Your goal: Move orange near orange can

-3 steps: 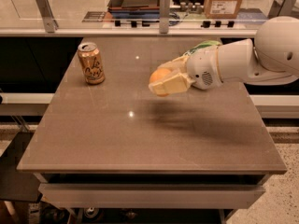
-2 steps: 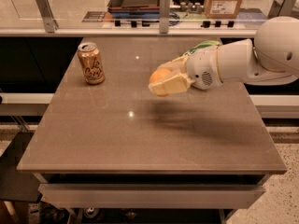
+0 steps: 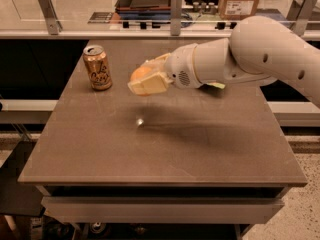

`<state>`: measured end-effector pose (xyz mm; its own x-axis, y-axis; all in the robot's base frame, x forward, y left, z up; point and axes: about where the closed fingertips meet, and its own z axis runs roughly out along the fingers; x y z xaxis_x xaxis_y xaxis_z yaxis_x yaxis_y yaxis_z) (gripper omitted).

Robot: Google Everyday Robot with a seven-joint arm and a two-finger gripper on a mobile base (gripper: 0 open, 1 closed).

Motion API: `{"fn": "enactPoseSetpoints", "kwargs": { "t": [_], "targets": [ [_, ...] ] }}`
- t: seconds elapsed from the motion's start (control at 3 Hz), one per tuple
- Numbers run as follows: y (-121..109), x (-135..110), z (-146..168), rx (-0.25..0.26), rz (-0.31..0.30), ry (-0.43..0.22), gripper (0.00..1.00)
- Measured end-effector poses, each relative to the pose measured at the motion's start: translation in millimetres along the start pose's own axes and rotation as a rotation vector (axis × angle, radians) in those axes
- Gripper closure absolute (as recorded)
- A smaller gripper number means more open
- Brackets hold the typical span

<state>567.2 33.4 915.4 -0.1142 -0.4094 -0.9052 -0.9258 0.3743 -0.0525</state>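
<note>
The gripper (image 3: 146, 80) sits above the table (image 3: 150, 149) in the upper centre of the frame, its fingers (image 3: 152, 85) clamped on the orange (image 3: 139, 73). You see the fruit held clear of the surface, with a soft shadow lying below and to the right of it.

At upper left, the can (image 3: 97, 67) stands upright on the table near the back left corner. The orange is to the right of the can, near it but apart.

Further right, the white arm (image 3: 240, 59) runs from the gripper to the right edge of the frame. A green sliver (image 3: 216, 85) shows under the arm; you cannot tell what it is.
</note>
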Motion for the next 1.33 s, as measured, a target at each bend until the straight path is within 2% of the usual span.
{"fn": "enactPoseSetpoints", "kwargs": {
  "t": [0.33, 1.0, 1.33],
  "targets": [
    [2.8, -12.6, 30.2, 0.046, 0.021, -0.001, 1.0],
    [-3.4, -3.6, 73.8, 0.15, 0.04, -0.004, 1.0],
    [-10.7, 1.6, 91.0, 0.166, 0.032, -0.011, 1.0]
  ]
}}
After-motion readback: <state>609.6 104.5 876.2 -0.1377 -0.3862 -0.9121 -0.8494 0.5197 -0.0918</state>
